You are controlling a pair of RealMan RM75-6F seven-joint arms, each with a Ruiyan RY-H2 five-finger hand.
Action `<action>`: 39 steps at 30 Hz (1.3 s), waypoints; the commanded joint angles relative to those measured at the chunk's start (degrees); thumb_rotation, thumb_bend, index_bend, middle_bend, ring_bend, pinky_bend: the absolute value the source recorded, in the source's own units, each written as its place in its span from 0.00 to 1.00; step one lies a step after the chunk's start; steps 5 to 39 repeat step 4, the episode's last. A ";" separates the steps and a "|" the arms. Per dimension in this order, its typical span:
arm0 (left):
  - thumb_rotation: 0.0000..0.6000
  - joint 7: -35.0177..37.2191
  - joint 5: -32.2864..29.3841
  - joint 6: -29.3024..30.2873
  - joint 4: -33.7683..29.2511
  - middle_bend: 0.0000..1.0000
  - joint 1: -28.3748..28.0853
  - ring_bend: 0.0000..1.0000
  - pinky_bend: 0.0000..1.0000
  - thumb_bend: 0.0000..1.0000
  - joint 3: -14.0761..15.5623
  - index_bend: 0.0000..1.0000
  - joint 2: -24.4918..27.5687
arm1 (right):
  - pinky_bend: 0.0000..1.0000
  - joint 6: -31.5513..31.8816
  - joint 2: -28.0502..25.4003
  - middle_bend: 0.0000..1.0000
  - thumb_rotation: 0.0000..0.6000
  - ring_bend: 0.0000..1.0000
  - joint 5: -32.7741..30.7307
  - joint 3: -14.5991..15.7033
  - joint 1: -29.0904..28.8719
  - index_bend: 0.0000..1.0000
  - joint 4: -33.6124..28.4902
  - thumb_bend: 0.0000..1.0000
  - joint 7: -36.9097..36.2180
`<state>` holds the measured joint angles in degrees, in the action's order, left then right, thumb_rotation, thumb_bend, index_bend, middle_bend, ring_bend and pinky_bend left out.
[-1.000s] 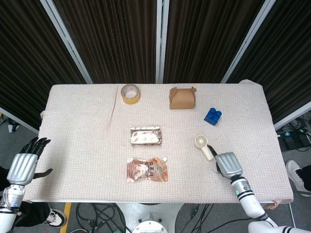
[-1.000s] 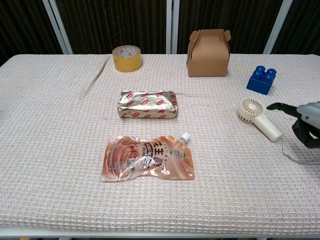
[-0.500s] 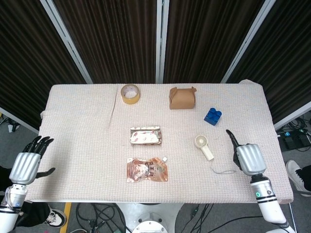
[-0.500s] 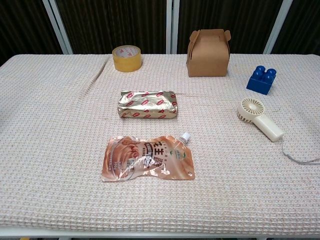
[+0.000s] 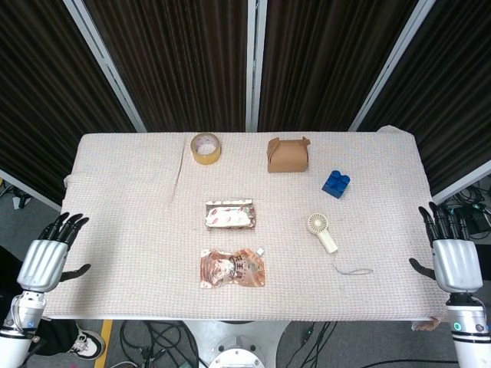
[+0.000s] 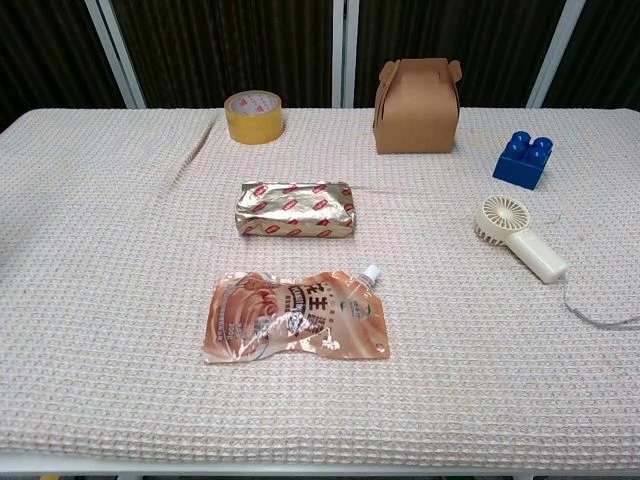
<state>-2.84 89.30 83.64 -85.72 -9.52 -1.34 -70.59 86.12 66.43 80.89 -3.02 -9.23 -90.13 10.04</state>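
My left hand [image 5: 46, 257] hangs off the table's left edge, fingers spread, holding nothing. My right hand [image 5: 453, 257] is at the table's right edge, fingers apart and empty; neither hand shows in the chest view. A cream hand-held fan [image 5: 321, 231] [image 6: 520, 237] lies on the cloth right of centre, its cord [image 5: 351, 270] trailing toward the right hand. A foil packet [image 5: 229, 214] [image 6: 295, 208] lies mid-table, with a brown spouted pouch [image 5: 232, 268] [image 6: 296, 316] in front of it.
A tape roll [image 5: 205, 147] [image 6: 253, 117], a brown carton box [image 5: 288, 154] [image 6: 417, 92] and a blue toy brick [image 5: 335, 182] [image 6: 523, 159] stand along the far side. A waffle-weave cloth [image 5: 123, 199] covers the table. Dark curtains hang behind.
My right hand has drawn back from beside the fan to the table's right edge and spread its fingers. The fan stays on the cloth. The left hand barely shifted.
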 commanded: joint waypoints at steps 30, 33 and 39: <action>1.00 0.07 -0.26 0.10 0.12 0.10 0.05 0.05 0.21 0.03 -0.18 0.12 -0.01 | 0.00 -0.33 0.96 0.00 1.00 0.00 0.98 -0.18 0.04 0.00 1.01 0.00 -0.48; 1.00 0.07 -0.26 0.10 0.12 0.10 0.05 0.05 0.21 0.03 -0.18 0.12 -0.01 | 0.00 -0.33 0.96 0.00 1.00 0.00 0.98 -0.18 0.04 0.00 1.01 0.00 -0.48; 1.00 0.07 -0.26 0.10 0.12 0.10 0.05 0.05 0.21 0.03 -0.18 0.12 -0.01 | 0.00 -0.33 0.96 0.00 1.00 0.00 0.98 -0.18 0.04 0.00 1.01 0.00 -0.48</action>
